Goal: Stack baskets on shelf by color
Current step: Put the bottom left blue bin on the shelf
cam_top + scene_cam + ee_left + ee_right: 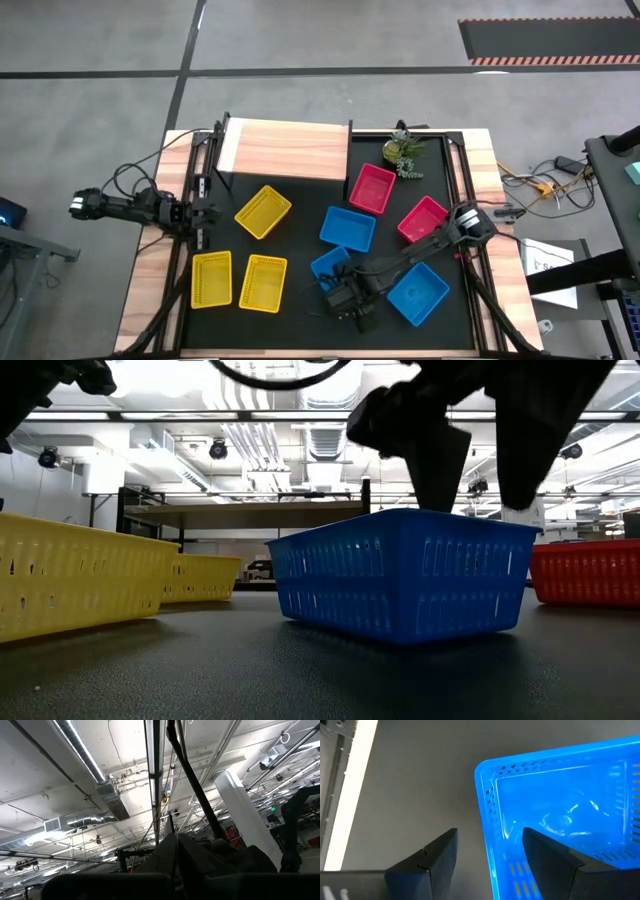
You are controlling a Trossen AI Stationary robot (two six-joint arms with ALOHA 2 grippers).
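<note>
Three yellow baskets (263, 212), (211, 278), (263, 283), three blue ones and two red ones (372, 188), (422, 220) lie on the black tabletop. The pale-wood shelf (285, 148) stands at the far side. My right gripper (490, 832) is open and points down over the near blue basket (400, 575). One finger is above the basket's inside and the other is outside its end wall (487, 805). I see no touch. My left gripper (205, 213) waits shut at the table's left, pointing upward.
A small green potted plant (404, 152) stands at the far right beside the shelf. Two more blue baskets (347, 228), (417, 293) lie close to my right arm. Bare black tabletop (300, 330) shows along the near edge.
</note>
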